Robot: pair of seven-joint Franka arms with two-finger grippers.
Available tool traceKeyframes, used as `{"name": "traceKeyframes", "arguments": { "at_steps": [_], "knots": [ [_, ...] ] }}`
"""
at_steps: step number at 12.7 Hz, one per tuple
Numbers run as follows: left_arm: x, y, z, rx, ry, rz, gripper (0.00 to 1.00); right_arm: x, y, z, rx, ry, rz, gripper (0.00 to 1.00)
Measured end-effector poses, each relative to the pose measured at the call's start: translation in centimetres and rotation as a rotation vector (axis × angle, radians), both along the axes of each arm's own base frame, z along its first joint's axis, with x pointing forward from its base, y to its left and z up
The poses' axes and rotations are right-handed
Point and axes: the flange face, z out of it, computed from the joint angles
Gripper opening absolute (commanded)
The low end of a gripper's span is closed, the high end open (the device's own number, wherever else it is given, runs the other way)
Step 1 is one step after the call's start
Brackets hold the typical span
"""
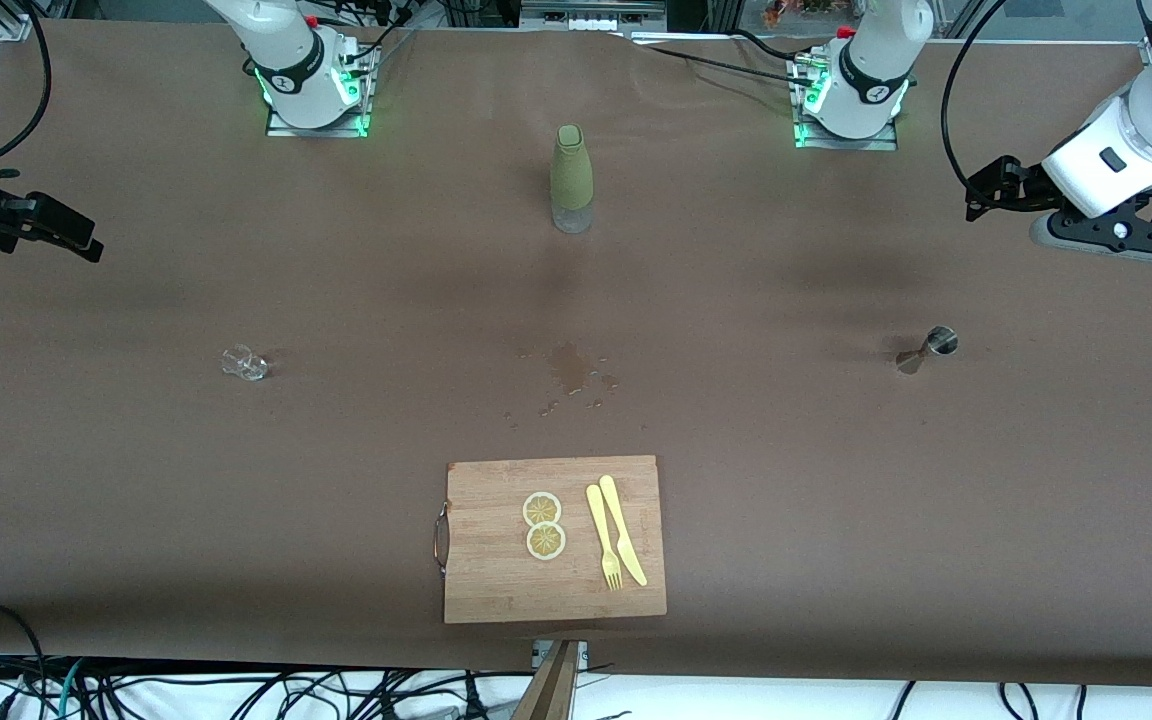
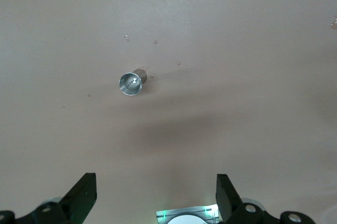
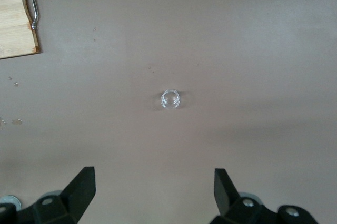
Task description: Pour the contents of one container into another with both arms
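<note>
Hands: two, both spread wide and empty, left hand [image 2: 156, 195] above one steel jigger [image 1: 928, 349], right hand [image 3: 154, 195] above one small glass [image 1: 245, 363]. One bottle [image 1: 571, 178], two lemon slices [image 1: 543, 525] on one board [image 1: 496, 570].

Table cover [image 1: 836, 480]: matt brown, paper-like, with a darker wet-looking stain [image 1: 573, 372]. Jigger [image 1: 928, 349]: polished shiny metal; small glass [image 1: 245, 363]: clear and glossy; bottle [image 1: 571, 178]: matt olive cloth-like sleeve over a clear base. Cutting board [image 1: 496, 580]: pale wood with visible grain and a metal handle [image 1: 441, 537]; knife [image 1: 622, 528] and fork [image 1: 603, 537]: smooth yellow plastic.
</note>
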Motion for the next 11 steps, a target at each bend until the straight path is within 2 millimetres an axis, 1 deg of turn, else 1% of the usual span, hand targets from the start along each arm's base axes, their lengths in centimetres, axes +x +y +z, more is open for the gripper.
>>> {"name": "traceKeyframes", "arguments": {
  "at_steps": [4, 8, 11],
  "knots": [
    [-0.1, -1.2, 0.0, 0.002, -0.001, -0.022, 1.00, 0.0, 0.0, 0.0, 0.000, 0.000, 0.000, 1.00],
    [-0.1, -2.0, 0.7, 0.003, -0.015, -0.038, 1.00, 0.0, 0.0, 0.0, 0.000, 0.000, 0.000, 1.00],
    [-0.2, -1.8, 1.1, 0.003, -0.011, -0.034, 1.00, 0.0, 0.0, 0.0, 0.000, 0.000, 0.001, 1.00]
  ]
}}
